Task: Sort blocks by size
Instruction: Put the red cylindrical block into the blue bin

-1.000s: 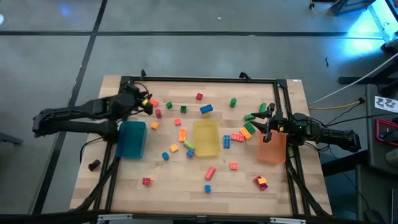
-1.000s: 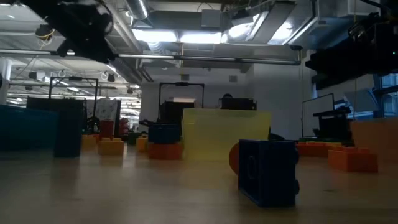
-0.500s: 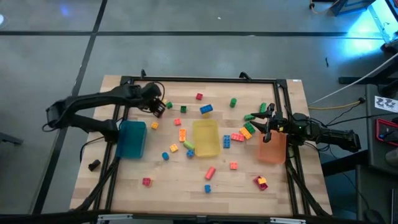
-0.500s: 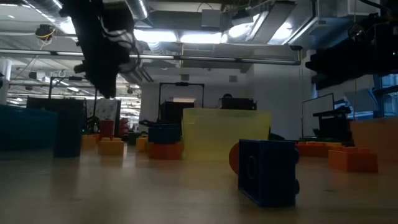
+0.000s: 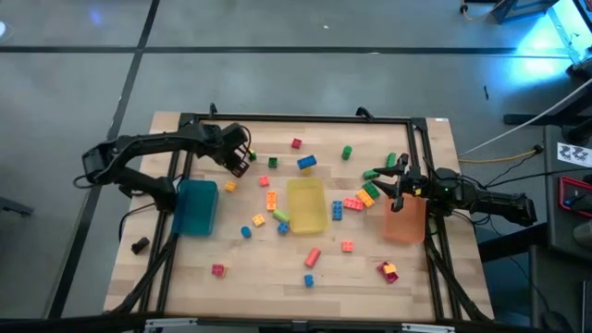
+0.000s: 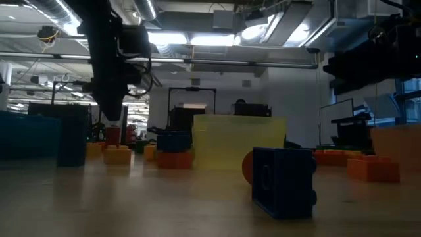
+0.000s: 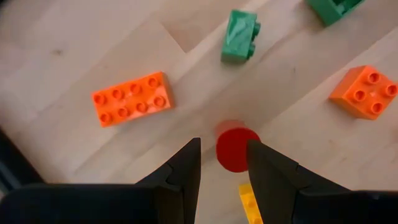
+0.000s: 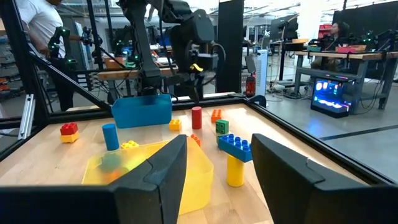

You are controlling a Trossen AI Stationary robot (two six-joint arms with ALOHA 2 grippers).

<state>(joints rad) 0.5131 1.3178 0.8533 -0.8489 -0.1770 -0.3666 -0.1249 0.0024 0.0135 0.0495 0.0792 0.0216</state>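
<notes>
The left gripper (image 5: 242,159) was held above the far left part of the table (image 5: 185,287), just beyond the blue bin (image 5: 196,208). Its fingers (image 7: 186,165) were seen parted and empty, with a red cylinder block (image 7: 237,149) standing on the wood below the gap between them. An orange eight-stud brick (image 7: 130,98) was seen lying to one side of that cylinder, with a green block (image 7: 240,35) and a small orange four-stud brick (image 7: 364,91) farther off, all apart from one another. A yellow brick (image 7: 249,196) was seen just beside the cylinder.

Towards the middle, the yellow bin (image 5: 306,205) was placed with loose blocks scattered around it, among them a blue brick (image 5: 306,162) beyond it and a red block (image 5: 296,143) farther back.

On the right, the right gripper (image 5: 384,178) was held at the far edge of the orange bin (image 5: 404,227). Its fingers (image 8: 155,171) were spread, and nothing was gripped between them.
</notes>
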